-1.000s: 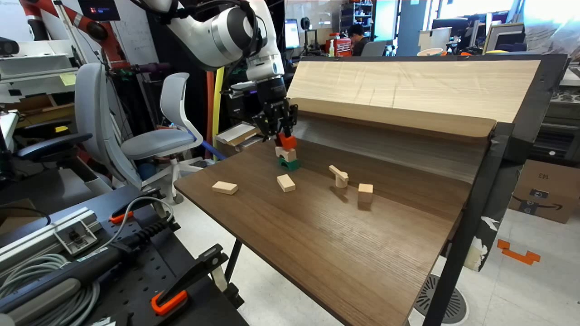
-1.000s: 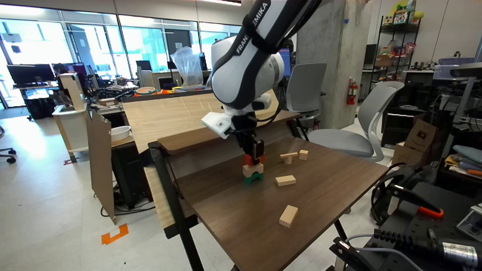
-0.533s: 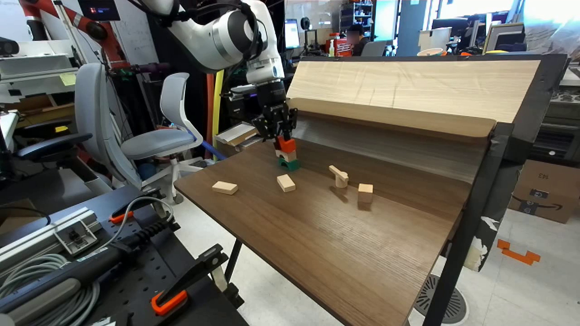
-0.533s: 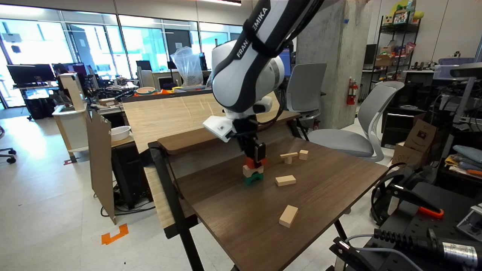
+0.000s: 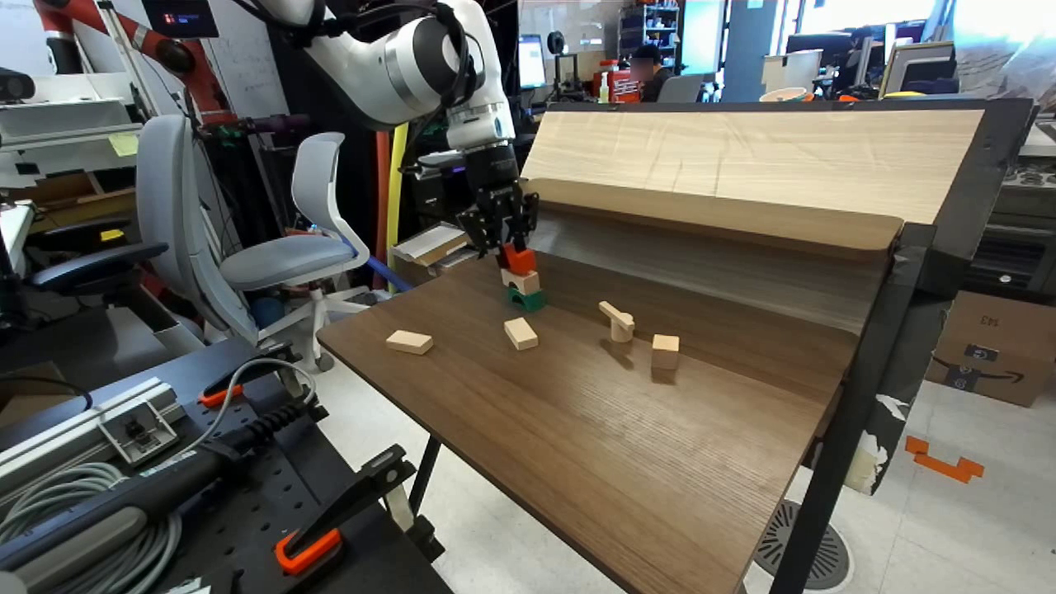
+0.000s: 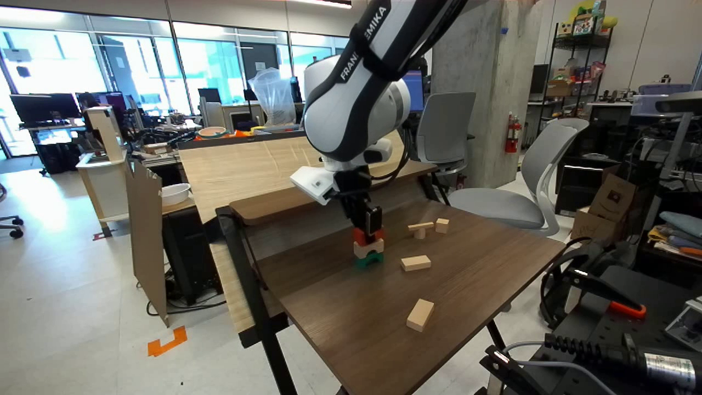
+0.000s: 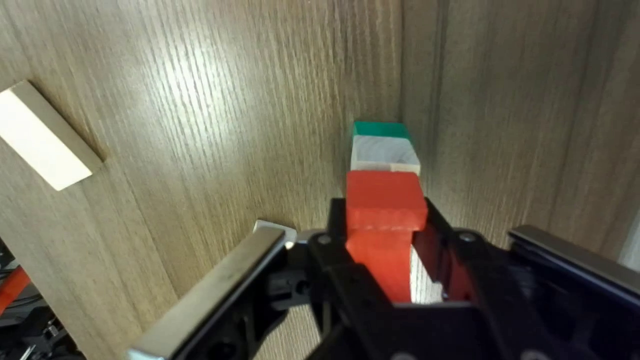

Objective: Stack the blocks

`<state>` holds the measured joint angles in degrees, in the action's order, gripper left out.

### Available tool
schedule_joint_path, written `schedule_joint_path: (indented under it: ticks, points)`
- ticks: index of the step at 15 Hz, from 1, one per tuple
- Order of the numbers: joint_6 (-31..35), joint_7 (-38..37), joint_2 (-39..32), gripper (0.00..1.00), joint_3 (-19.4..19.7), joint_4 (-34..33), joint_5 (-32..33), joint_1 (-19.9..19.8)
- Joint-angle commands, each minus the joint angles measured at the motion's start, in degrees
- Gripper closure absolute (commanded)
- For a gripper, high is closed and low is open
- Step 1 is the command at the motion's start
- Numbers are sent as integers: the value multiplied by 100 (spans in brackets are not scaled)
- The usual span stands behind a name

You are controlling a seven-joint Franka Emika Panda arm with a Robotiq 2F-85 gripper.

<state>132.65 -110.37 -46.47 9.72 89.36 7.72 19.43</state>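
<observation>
Red block (image 5: 520,260) and the gripper (image 7: 385,215) pinching it have shifted a touch since last frame, right over the pale block (image 5: 520,282) on the green block (image 5: 526,300), contact unclear. Looks like placing; next: align, settle, let go.

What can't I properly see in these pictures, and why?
Wrist view: most of the green block, beneath the pale arch and red block.
Wrist view: one end of a pale block, cropped by the left edge.
An exterior view: part of the red block, behind the gripper.
An exterior view: a background person, face blurred.
</observation>
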Motion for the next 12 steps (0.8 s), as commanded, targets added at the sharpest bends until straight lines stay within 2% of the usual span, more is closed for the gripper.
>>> schedule_joint_path:
  ticks: [1, 5, 6, 7, 8, 12]
  points:
    - [-100, 35, -111, 88, -140, -244, 31, -137]
    - [-69, 38, -146, 88, -129, -282, 46, -141]
    - [-58, 48, -153, 86, -133, -284, 46, -146]
    - [-56, 53, -160, 50, -128, -287, 54, -144]
    - [-65, 58, -166, 38, -123, -288, 63, -141]
    - [-11, 57, -154, 9, -95, -238, 106, -113]
